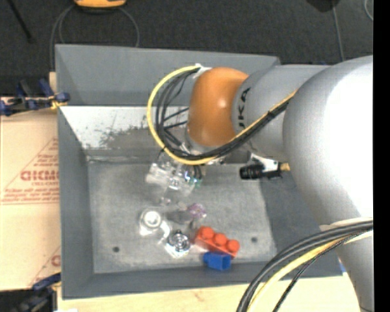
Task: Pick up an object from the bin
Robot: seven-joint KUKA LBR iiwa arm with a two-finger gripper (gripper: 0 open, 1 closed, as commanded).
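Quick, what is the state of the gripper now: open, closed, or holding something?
Gripper: cannot be told. It hangs over the middle of the bin, near a red brick.

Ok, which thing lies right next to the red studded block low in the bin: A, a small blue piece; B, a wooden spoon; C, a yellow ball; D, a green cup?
A: the small blue piece sits right beside the red studded block, just below it in the camera view.
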